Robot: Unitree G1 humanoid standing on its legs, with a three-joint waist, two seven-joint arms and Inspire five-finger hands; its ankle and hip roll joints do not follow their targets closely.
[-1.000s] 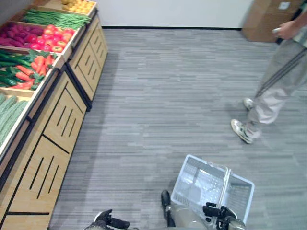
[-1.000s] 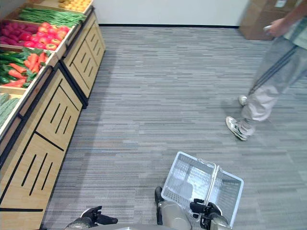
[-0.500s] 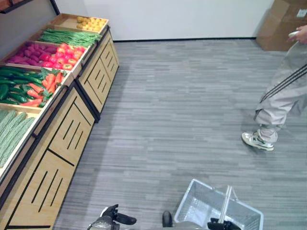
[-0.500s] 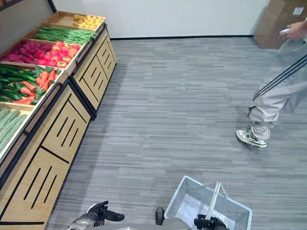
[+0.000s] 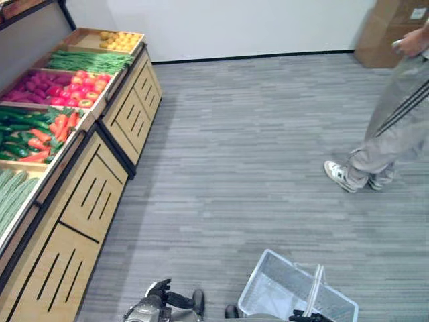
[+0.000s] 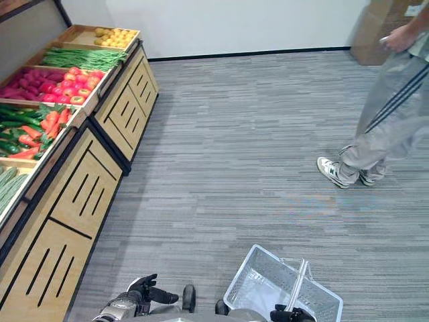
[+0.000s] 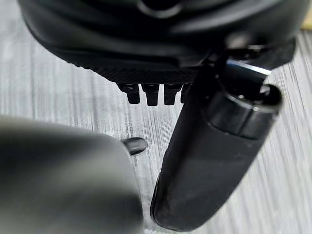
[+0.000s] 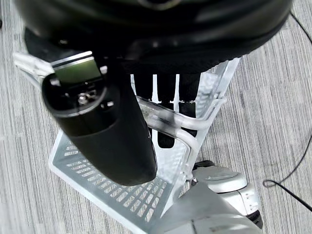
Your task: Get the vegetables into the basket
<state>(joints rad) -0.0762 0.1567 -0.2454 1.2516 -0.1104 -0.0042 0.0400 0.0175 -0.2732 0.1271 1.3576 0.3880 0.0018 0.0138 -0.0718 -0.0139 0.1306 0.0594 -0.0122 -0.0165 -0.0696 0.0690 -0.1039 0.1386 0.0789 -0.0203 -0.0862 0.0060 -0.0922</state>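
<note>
My right hand [image 8: 146, 97] curls round the handle of the empty white plastic mesh basket [image 6: 258, 285]; left hand [image 5: 163, 299] relaxed, holding nothing; wooden crates [image 6: 100, 47] hold carrots [image 6: 50, 124].

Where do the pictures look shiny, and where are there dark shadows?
Left wrist view: a bright glint sits on the left hand, near the thumb's base. Right wrist view: light shines off the right hand and the glossy handle of the basket. Left eye view: a dark shadow runs along the wooden stand; a soft one lies by the person's shoes.
</note>
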